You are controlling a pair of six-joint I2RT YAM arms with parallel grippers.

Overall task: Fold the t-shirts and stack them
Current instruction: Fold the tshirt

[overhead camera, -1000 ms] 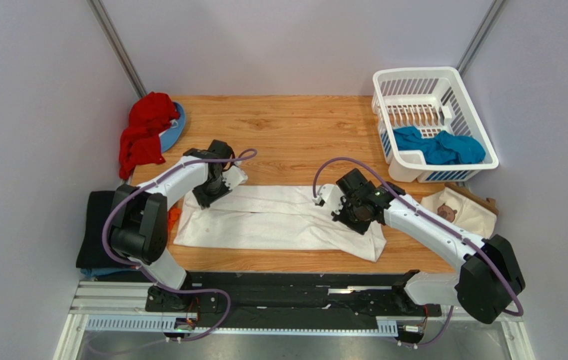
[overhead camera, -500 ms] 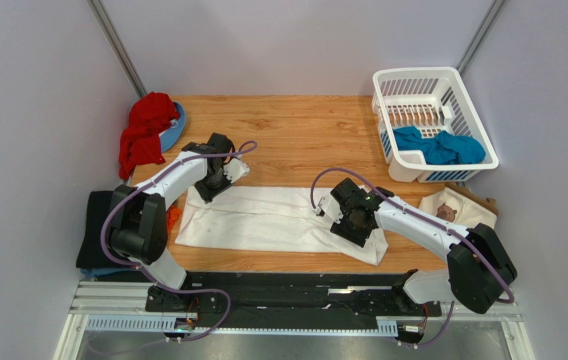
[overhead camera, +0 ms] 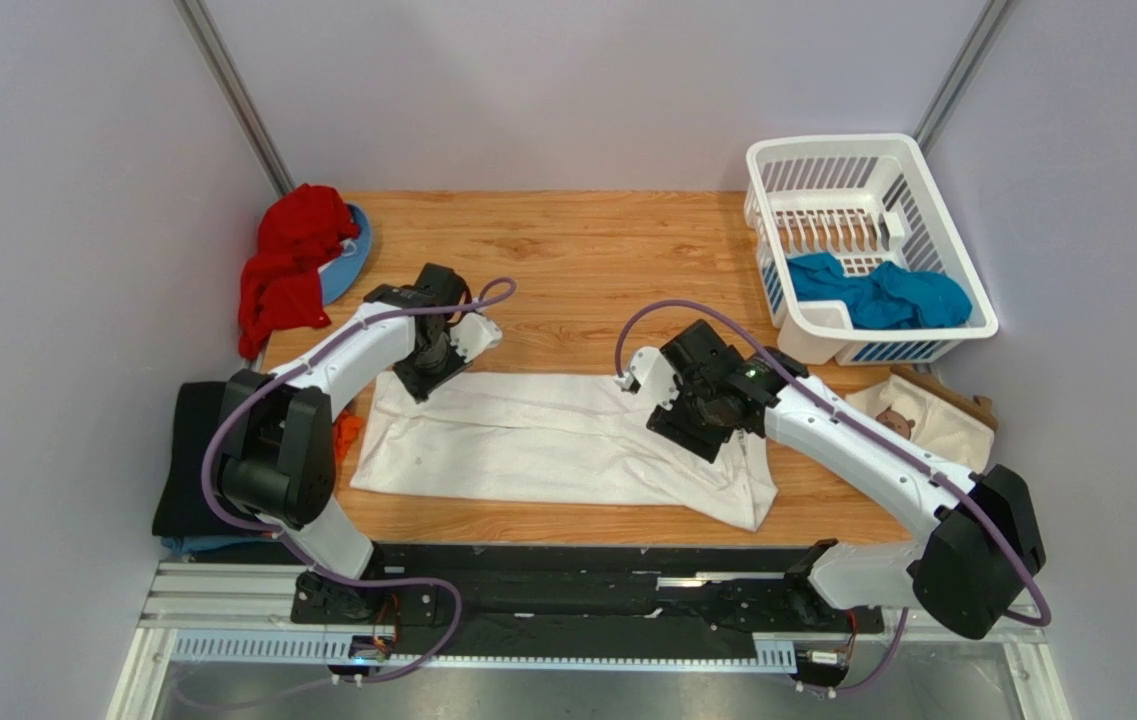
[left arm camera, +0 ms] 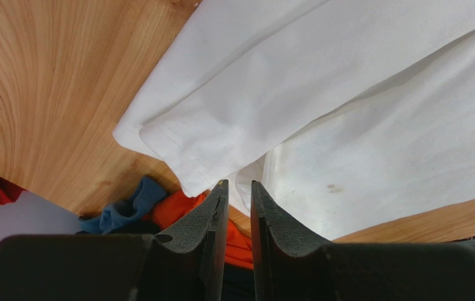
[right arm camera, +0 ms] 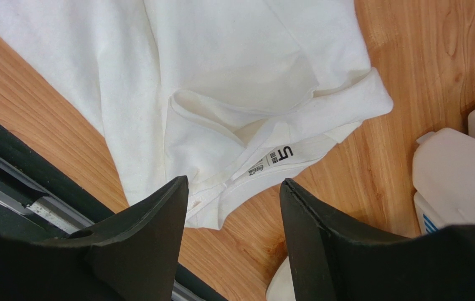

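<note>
white t-shirt (overhead camera: 559,443) lies folded lengthwise into a long band across the near half of the wooden table (overhead camera: 604,255), its collar end toward the right and its hem end toward the left, as two arms hang over its opposite ends. the left gripper (left arm camera: 238,188) hovers above the far left corner of the band, its fingers (left arm camera: 211,219) drawn almost together with only a slim gap and nothing caught between them; below them the folded-over hem end overlaps the layer beneath. the right gripper (right arm camera: 233,188) sits over the collar end with its fingers (right arm camera: 152,232) spread wide and holding nothing, the neckline and its small printed size label (right arm camera: 271,157) showing between them. the shirt's near right corner reaches close to the table's front edge. an orange t-shirt (left arm camera: 183,210) pokes out at the table's left edge just beside the white one, with a scrap of blue cloth (left arm camera: 127,210) next to it. a teal t-shirt (overhead camera: 878,293) lies bunched in the white plastic basket (overhead camera: 830,158) at the far right corner. a red cloth (overhead camera: 289,263) is heaped over a blue dish (overhead camera: 353,255) at the far left corner. a cream bag with a bear picture (overhead camera: 920,420) rests at the right edge, near the basket and well apart from the left arm.
</note>
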